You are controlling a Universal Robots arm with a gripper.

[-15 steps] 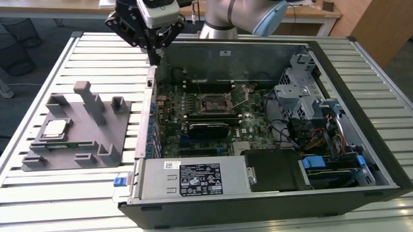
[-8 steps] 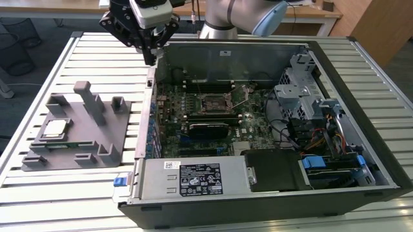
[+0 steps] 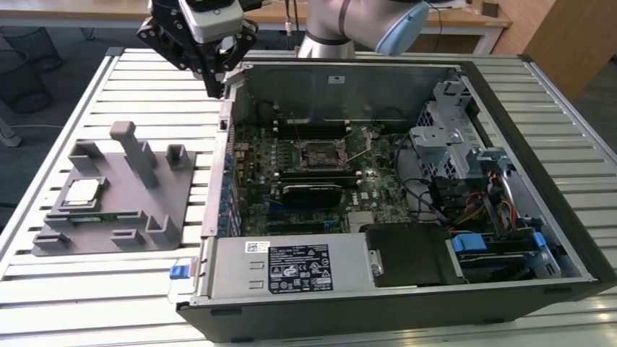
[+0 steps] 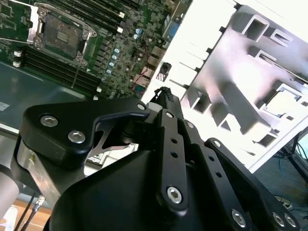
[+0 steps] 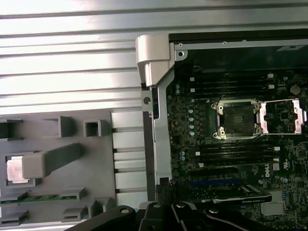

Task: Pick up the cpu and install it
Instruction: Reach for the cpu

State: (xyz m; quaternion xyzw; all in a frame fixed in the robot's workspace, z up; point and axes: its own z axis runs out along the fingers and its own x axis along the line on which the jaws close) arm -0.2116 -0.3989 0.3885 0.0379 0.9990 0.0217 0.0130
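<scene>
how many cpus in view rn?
1. The cpu lies in the grey holder, on the exterior view's left of the case. The socket looks empty; the case could hide more.

A white slatted tabletop (image 3: 106, 289) carries an open computer case (image 3: 386, 97) lying on its side, its green motherboard (image 3: 260, 155) facing up. Inside the case, at the exterior view's right, stand a grey metal drive cage (image 3: 449, 137) and a bundle of coloured cables (image 3: 472, 206). A silver box with stickers (image 3: 289, 267) fills the near corner, with a blue tab (image 3: 178, 272) beside it. Just beside the case, at the exterior view's left, sits a grey moulded holder (image 3: 159, 191) with a green memory stick (image 3: 101, 215) in a slot.
</scene>
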